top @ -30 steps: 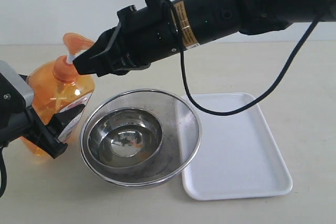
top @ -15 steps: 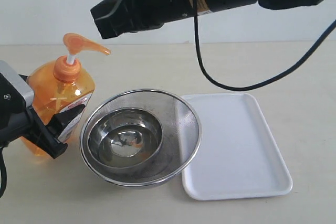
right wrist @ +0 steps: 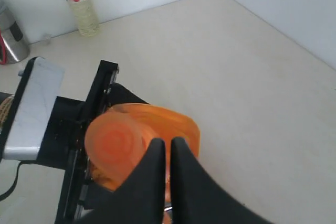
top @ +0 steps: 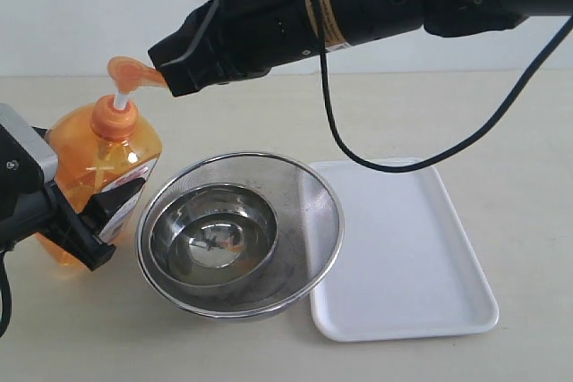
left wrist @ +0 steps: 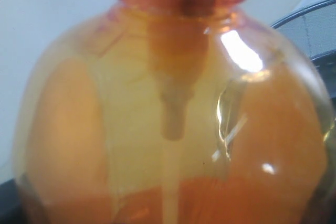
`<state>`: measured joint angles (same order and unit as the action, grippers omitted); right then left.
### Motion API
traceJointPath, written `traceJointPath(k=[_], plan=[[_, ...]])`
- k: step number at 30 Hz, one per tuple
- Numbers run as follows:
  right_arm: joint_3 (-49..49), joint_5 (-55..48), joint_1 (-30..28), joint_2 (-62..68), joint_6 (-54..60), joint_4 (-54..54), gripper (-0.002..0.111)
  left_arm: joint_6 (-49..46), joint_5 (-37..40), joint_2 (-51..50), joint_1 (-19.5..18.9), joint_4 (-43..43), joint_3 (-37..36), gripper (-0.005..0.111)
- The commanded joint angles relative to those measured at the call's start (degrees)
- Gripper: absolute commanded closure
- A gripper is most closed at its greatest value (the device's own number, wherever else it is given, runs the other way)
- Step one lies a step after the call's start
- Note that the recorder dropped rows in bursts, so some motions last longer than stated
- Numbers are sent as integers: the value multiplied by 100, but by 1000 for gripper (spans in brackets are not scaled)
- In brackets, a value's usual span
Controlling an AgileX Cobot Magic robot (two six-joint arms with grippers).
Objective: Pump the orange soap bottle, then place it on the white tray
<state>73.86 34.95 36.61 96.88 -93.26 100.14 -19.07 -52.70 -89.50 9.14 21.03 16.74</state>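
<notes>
Upright on the beige tabletop (top: pixel 501 123), the orange soap bottle (top: pixel 94 163) stands at the left of the exterior view, just beside a steel mesh strainer (top: pixel 309 199) with a smaller steel bowl (top: pixel 210 239) nested inside it. The left gripper (top: pixel 106 216) clamps the bottle's lower body, with one black finger across the front near the label. In the left wrist view the translucent orange body (left wrist: pixel 168 129) fills almost the whole picture.

The right gripper (top: pixel 166 73) reaches across from the right and hangs at the pump head (top: pixel 132 72). Its two fingers are pressed nearly together and hold nothing. From the right wrist view the fingertips (right wrist: pixel 157 153) sit just to the right of the round orange pump head (right wrist: pixel 118 142); whether they touch it cannot be told.

The white tray (top: pixel 421 310) lies bare on the far side of the strainer from the bottle, and the strainer's rim overlaps its near edge.
</notes>
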Motion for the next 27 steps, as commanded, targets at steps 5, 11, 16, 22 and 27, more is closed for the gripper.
traceJointPath(k=[5, 11, 16, 22, 27], plan=[[-8, 251, -5, -22, -105, -19, 108, 16, -254, 33, 20, 5, 33, 102], [-8, 409, -5, -22, -224, -19, 108, 16, -254, 33, 20, 5, 33, 102], [-8, 290, -5, -75, -181, -19, 108, 16, -254, 33, 20, 5, 33, 102], [53, 375, -5, -564, -318, -19, 108, 16, -254, 33, 20, 5, 33, 102], [53, 383, 137, -424, -358, -19, 108, 16, -254, 33, 20, 5, 33, 102]])
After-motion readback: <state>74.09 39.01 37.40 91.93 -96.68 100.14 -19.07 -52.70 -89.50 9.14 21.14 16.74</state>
